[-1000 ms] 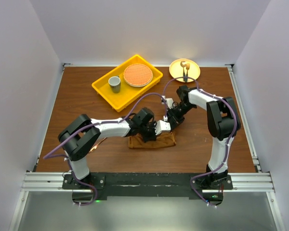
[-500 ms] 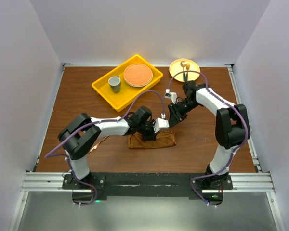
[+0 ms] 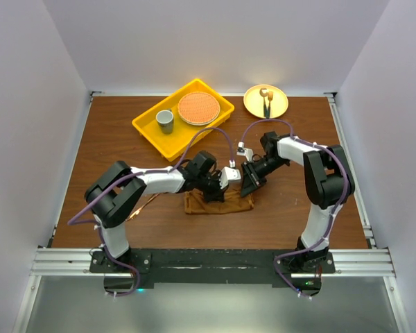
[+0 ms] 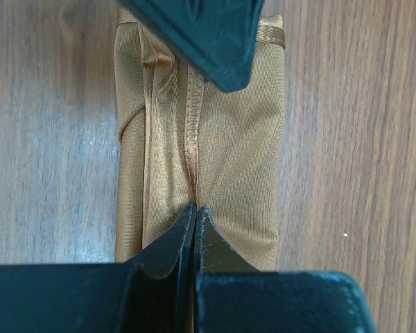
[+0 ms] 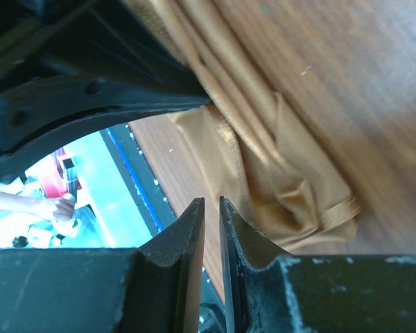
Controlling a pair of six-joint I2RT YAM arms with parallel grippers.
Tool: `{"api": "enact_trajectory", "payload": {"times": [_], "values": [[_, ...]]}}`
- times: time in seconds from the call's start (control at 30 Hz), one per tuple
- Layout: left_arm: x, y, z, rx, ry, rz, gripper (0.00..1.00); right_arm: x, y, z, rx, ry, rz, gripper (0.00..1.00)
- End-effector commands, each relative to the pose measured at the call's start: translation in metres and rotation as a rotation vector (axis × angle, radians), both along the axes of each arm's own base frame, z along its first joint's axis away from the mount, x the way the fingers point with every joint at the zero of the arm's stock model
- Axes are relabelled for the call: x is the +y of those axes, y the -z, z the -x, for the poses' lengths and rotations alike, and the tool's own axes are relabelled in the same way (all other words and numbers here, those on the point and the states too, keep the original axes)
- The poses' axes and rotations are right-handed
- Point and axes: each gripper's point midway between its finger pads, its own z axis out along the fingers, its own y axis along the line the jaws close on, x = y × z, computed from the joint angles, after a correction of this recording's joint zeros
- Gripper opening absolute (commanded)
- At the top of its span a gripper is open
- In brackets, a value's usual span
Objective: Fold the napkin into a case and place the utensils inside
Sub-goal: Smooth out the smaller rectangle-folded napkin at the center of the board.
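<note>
Rust-brown cloth, the napkin (image 3: pixel 218 204) lies folded into a narrow oblong on the wooden table (image 3: pixel 125 149), directly under both grippers. The left gripper (image 4: pixel 195 210) is clenched, its tips meeting on the centre hem. The left wrist view shows that hem, which the arms hide from overhead. The right gripper (image 5: pixel 211 202) hovers over one end, its jaws a sliver apart with nothing between them. Whether it touches the cloth is unclear.
</note>
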Motion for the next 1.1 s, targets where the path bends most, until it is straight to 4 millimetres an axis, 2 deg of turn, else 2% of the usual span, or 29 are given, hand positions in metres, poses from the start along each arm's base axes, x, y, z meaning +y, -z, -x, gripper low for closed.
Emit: {"api": "enact_trajectory", "payload": {"times": [0.0,0.17,0.3,0.4,0.43,0.5,0.53,0.57,0.6,0.63,0.67,0.73,0.8,0.9,1.0,1.07], "values": [[0.016,0.021,-0.008,0.031,-0.050,-0.068,0.02,0.010,0.003,-0.009,-0.021,0.013,-0.053,0.17],[0.021,0.024,-0.012,0.061,-0.070,-0.072,0.07,0.007,0.021,-0.009,-0.025,0.016,-0.006,0.15],[0.023,0.020,-0.019,0.091,-0.101,-0.054,0.08,0.002,0.040,-0.023,-0.068,0.036,0.067,0.10],[0.020,0.009,-0.022,0.096,-0.100,-0.018,0.18,-0.005,0.052,-0.025,-0.057,0.063,0.140,0.08],[0.018,0.000,-0.024,0.086,-0.102,0.004,0.25,-0.006,0.054,-0.025,-0.043,0.074,0.155,0.08],[0.017,-0.014,-0.027,0.110,-0.125,0.054,0.32,-0.008,0.060,-0.024,-0.026,0.087,0.174,0.06],[0.013,-0.035,-0.033,0.080,-0.135,0.116,0.37,-0.008,0.061,-0.023,-0.014,0.099,0.182,0.06],[0.021,-0.042,-0.038,0.088,-0.165,0.143,0.40,-0.009,0.064,-0.024,-0.013,0.104,0.194,0.05],[0.019,-0.057,-0.042,0.104,-0.192,0.197,0.42,-0.010,0.066,-0.022,-0.002,0.106,0.201,0.05],[0.019,-0.079,-0.049,0.071,-0.208,0.260,0.44,-0.010,0.066,-0.023,0.000,0.111,0.204,0.05],[0.027,-0.084,-0.054,0.086,-0.242,0.285,0.45,-0.011,0.068,-0.023,0.002,0.114,0.215,0.05],[0.027,-0.102,-0.047,0.150,-0.242,0.348,0.45,-0.011,0.070,-0.023,0.006,0.116,0.219,0.04],[0.023,-0.110,-0.032,0.248,-0.210,0.384,0.43,-0.012,0.072,-0.023,0.017,0.120,0.225,0.04],[0.019,-0.108,-0.017,0.374,-0.213,0.432,0.40,-0.013,0.075,-0.021,0.027,0.124,0.233,0.04],[0.021,-0.090,-0.013,0.443,-0.242,0.429,0.36,-0.014,0.075,-0.023,0.029,0.126,0.238,0.04],[0.023,-0.071,-0.013,0.490,-0.256,0.413,0.33,-0.013,0.075,-0.022,0.034,0.123,0.240,0.04]]}}
